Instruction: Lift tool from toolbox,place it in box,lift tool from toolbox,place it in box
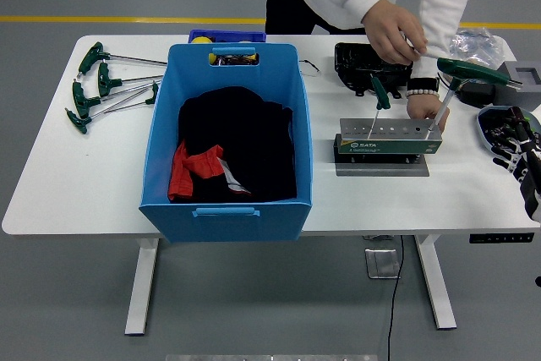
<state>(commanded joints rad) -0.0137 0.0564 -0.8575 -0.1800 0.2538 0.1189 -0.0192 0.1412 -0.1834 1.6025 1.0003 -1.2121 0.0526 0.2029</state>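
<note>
A grey-green tool holder (387, 144) sits on a grey plate right of the blue box (226, 200). Two green T-handle tools stand in it: one at its left end (379, 93), one leaning at its right end (473, 71). A person's hand (392, 30) pinches the thin end of the right tool's crossbar. The person's other hand (422, 107) rests just behind the holder. My right hand (522, 156) lies at the table's right edge, fingers relaxed and holding nothing. The box holds black and red cloth (228, 154).
Several green T-handle tools (101, 86) lie at the table's left. A black tray (359, 63), a small blue bin (226, 36), a plastic bag (470, 40) and a grey block (524, 78) line the back. A dark oval dish (497, 122) sits by my right hand.
</note>
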